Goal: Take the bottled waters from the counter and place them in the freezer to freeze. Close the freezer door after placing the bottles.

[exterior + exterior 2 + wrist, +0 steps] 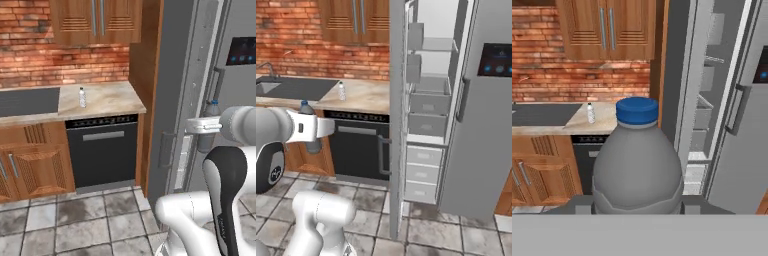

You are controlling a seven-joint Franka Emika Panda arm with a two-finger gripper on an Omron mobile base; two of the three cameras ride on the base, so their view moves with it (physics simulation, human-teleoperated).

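Note:
My gripper is shut on the dark grey bottled water, whose blue cap stands upright above the hand. The same bottle looms close in the hand view and sits between the fingertips. From the right base view the bottle hangs in front of the wooden cabinets, left of the freezer door. That door stands open, edge-on, with bins on its inner face. The freezer shows pale shelves and drawers. The clear bottled water stands upright on the counter, well apart from my gripper.
A black appliance front sits under the counter. The grey fridge door with a dark touchscreen is shut on the right. A sink lies at the far left, and wooden wall cabinets hang above the brick wall.

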